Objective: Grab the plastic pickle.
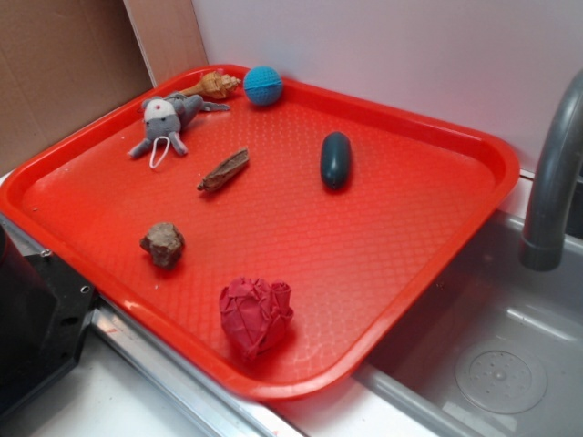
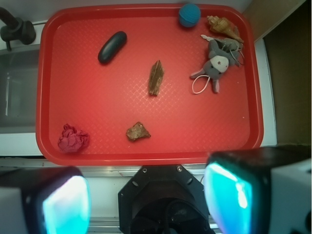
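The plastic pickle (image 1: 335, 160) (image 2: 112, 47) is a dark green, smooth capsule lying flat on the red tray (image 1: 383, 273) (image 2: 97, 107), toward its far right side in the exterior view. My gripper (image 2: 148, 197) hangs high above the tray's near edge, over the robot base, far from the pickle. Its two fingers (image 2: 66, 204) stand wide apart with nothing between them. The gripper does not show in the exterior view.
On the tray also lie a blue textured ball (image 1: 262, 85), a shell (image 1: 215, 86), a grey plush mouse (image 1: 166, 120), a brown pod (image 1: 224, 170), a brown rock (image 1: 163, 244) and a crumpled red wad (image 1: 255, 314). A sink (image 1: 492, 364) with a grey faucet (image 1: 556, 173) sits right.
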Controlling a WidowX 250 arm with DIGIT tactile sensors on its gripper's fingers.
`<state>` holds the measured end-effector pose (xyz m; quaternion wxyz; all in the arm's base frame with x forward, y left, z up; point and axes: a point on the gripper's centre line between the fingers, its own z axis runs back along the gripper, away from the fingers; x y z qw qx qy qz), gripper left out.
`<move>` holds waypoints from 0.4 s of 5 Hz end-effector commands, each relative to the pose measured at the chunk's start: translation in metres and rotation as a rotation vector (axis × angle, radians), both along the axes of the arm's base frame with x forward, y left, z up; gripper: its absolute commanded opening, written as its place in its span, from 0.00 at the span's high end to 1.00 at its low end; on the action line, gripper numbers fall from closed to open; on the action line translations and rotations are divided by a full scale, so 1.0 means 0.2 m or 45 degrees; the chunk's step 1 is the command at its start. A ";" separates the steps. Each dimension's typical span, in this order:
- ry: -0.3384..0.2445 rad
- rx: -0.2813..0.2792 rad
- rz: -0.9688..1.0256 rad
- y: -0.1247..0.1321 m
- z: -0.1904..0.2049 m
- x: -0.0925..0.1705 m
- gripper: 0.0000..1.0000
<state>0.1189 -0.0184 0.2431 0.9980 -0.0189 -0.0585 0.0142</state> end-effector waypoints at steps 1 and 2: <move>0.000 0.000 0.000 0.00 0.00 0.00 0.00; 0.029 0.165 0.317 0.24 -0.25 0.17 0.00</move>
